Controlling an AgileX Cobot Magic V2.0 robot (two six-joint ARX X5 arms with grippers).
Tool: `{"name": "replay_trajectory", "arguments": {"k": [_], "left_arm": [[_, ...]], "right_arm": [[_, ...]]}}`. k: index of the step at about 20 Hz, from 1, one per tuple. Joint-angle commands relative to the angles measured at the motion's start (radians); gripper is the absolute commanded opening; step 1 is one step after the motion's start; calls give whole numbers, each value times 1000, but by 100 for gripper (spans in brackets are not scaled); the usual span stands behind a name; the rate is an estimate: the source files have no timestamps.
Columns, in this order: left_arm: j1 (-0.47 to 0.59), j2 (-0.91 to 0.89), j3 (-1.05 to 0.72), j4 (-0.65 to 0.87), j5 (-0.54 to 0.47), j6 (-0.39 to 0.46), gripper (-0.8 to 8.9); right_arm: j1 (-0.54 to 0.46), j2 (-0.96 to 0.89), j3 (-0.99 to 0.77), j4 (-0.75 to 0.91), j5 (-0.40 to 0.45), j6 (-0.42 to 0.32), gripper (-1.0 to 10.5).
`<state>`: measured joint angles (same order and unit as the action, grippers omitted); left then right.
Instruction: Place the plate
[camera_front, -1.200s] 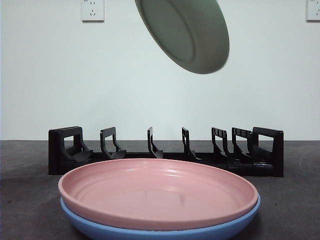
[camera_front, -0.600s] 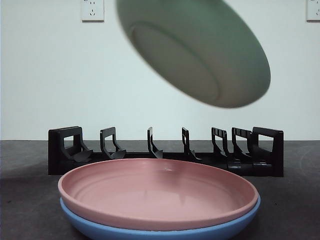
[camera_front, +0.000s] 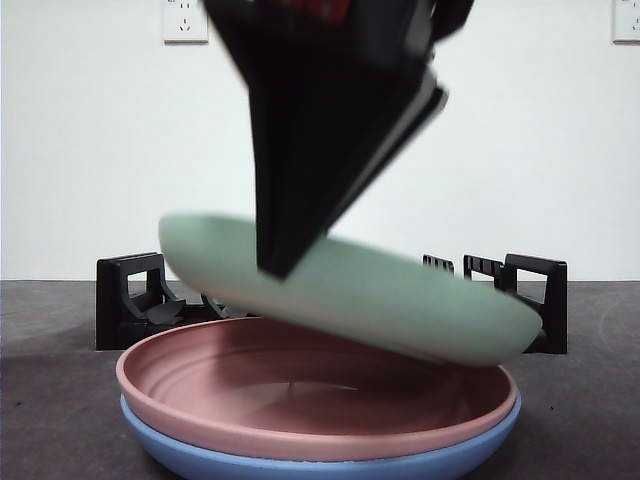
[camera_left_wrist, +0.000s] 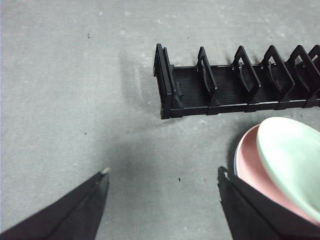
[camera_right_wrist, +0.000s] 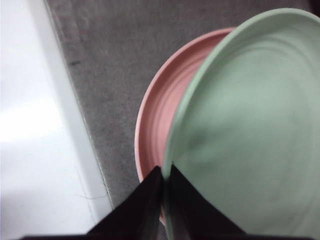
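Pinching the green plate (camera_front: 350, 300) by its rim, the right gripper (camera_right_wrist: 164, 175) holds it tilted just above the pink plate (camera_front: 300, 400). Level it, centre it, lower gently, then release. The left gripper (camera_left_wrist: 162, 185) waits spread apart.

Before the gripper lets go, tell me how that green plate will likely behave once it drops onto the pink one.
The green plate looks rigid: it holds its shape though the right gripper pinches only its rim. Its smooth, glossy surface suggests it may slide on the pink plate. It hangs tilted, so it may rock or clatter before nesting.
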<state>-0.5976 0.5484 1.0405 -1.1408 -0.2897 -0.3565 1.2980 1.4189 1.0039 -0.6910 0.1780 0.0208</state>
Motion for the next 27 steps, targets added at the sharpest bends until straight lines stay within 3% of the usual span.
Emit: {"name": "replay_trajectory", "arguments": {"k": [1,10,15,20,22,24,27], "left_arm": [[-4,5,16,10,-6,-4,344],[-4,5,16,10,-6,-4,344],[-4,5,16,10,-6,-4,344],[-4,5,16,10,-6,-4,344],[-4,5,16,10,-6,-4,344],[-4,5,16,11,-6,-4,344],[-4,5,16,11,-6,-3,344]], "right_arm": [[16,49,4,11,8,-15,14],[49,131,4,30,-7,-14,17],[53,129,10,33,-23,7,221],[52,55,79,22,-19,24,224],[40,-13,98,-9,9,24,224],[0,-109,97,-62,102,32,224],[-142,-259,87,-130,183,31,224]]}}
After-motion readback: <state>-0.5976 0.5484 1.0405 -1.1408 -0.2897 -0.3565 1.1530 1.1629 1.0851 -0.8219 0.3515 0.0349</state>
